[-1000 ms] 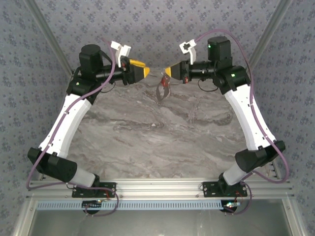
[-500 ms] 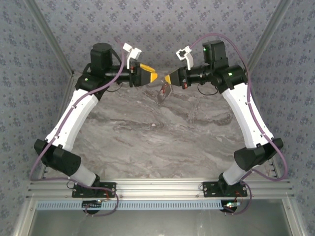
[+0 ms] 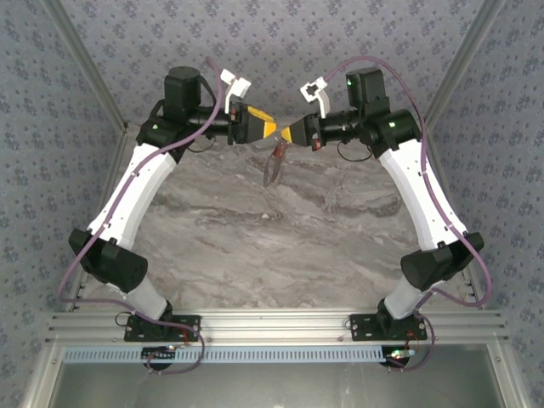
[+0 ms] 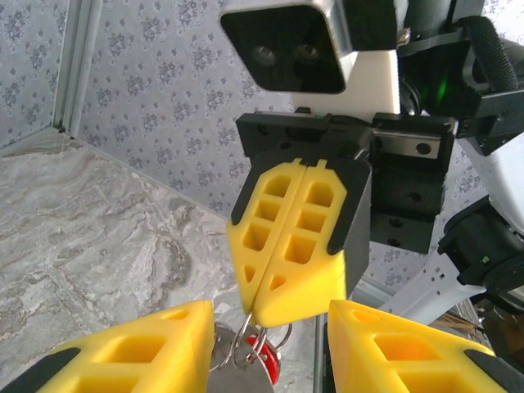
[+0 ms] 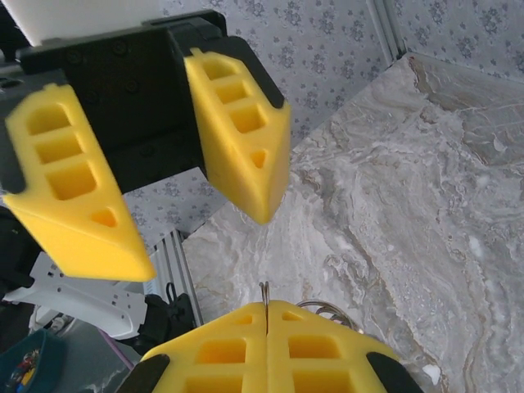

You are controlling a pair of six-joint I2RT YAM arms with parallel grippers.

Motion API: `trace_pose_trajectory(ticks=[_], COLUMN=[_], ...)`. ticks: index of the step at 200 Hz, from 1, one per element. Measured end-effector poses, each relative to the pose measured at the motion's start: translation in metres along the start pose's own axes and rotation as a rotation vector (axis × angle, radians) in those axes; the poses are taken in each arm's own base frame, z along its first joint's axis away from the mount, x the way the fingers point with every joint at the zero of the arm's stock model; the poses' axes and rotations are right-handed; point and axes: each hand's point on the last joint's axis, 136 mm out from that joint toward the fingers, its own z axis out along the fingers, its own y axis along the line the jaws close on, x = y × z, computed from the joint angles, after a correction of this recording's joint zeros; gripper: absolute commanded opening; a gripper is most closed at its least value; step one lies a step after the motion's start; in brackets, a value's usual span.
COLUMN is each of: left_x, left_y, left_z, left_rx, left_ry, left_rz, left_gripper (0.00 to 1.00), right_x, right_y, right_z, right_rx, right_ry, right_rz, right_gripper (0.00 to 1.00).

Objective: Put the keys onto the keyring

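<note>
**Two claws tip to tip over a dangling ring**

From above, we see the right gripper (image 3: 291,134) with its fingers pressed together. The keyring (image 3: 275,163) hangs from its tip over the far part of the table (image 3: 255,246). The left gripper (image 3: 271,129) sits just beside it, nose to nose.

On the left wrist camera, the left gripper's fingers (image 4: 147,348) stand apart on either side of the right claw's tip. Below that tip hang the grey loops and the red key (image 4: 267,367). We cannot tell whether the key is threaded on.

On the right wrist camera, a thin wire of the ring pokes up between the shut pads.

We judge the pinch slight. A nudge from the left claw could knock the ring free, or its fingers could clamp the yellow pads instead of the ring.

We find no brand, label or writing that can be read.
</note>
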Motion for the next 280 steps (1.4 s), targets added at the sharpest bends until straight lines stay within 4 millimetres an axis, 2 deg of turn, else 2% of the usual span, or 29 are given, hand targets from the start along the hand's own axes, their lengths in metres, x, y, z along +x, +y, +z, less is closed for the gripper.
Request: trace_pose_trajectory(ticks=[107, 240, 280], left_x=[0.005, 0.008, 0.011], left_y=[0.003, -0.003, 0.003], left_z=[0.002, 0.008, 0.012], left_rx=[0.012, 0.033, 0.034], left_ry=[0.016, 0.026, 0.035], left_rz=[-0.02, -0.018, -0.038], left_gripper=[0.4, 0.37, 0.36], right_x=[-0.012, -0.016, -0.016], right_y=[0.001, 0.005, 0.005], right_z=[-0.004, -0.005, -0.005], right_rx=[-0.022, -0.042, -0.043], right_ry=[-0.043, -0.057, -0.057], right_rz=[0.004, 0.007, 0.008], right_gripper=[0.0, 0.0, 0.0])
